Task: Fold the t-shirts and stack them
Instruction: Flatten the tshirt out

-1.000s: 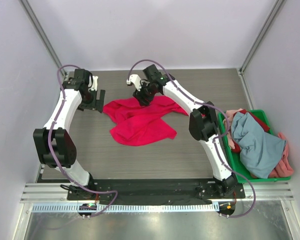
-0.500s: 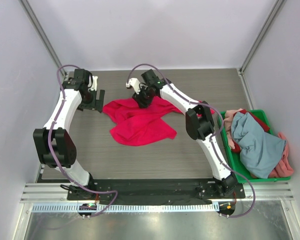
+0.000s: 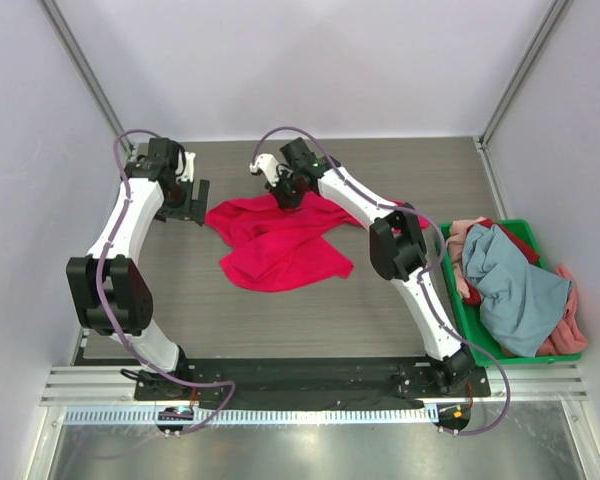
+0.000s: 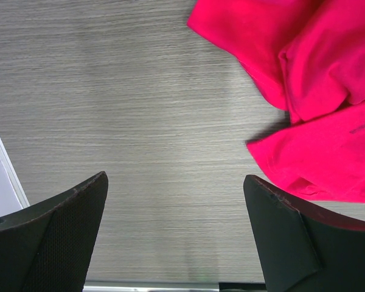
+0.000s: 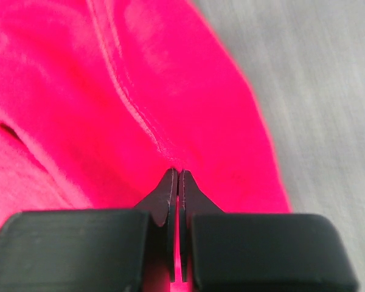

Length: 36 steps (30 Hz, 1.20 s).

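Crimson t-shirt (image 3: pixel 280 250) is pinched at its far edge by the right jaws, its left corner near the gaping left jaws.

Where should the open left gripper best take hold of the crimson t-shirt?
Likely the left corner of the crimson t-shirt, coming from above on its left: that flap juts out flat nearest the left gripper, while the right gripper pinches the far edge.

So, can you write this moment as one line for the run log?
right gripper: shut on crimson t-shirt, far edge | left gripper: open above table beside it | other t-shirts: heaped in green crate
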Each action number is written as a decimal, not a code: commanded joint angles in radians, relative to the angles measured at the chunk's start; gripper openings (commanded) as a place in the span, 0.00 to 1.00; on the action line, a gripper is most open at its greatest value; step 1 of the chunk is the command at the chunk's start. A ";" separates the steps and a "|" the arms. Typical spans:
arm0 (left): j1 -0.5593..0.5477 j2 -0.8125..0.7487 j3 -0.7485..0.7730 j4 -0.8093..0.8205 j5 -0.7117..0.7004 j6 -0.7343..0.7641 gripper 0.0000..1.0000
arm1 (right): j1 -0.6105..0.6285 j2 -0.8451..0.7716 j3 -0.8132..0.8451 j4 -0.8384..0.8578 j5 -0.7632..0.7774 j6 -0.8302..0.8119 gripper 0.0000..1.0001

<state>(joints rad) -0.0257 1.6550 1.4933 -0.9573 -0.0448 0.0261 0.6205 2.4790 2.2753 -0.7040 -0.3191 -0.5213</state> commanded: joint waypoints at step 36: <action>-0.008 0.479 0.064 -0.213 0.599 0.222 0.09 | -0.100 -0.278 -0.017 0.140 0.252 0.064 0.01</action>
<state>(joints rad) -0.0307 2.1330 1.5394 -1.1027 0.5014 0.2062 0.5259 2.2597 2.2406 -0.5949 -0.0887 -0.4568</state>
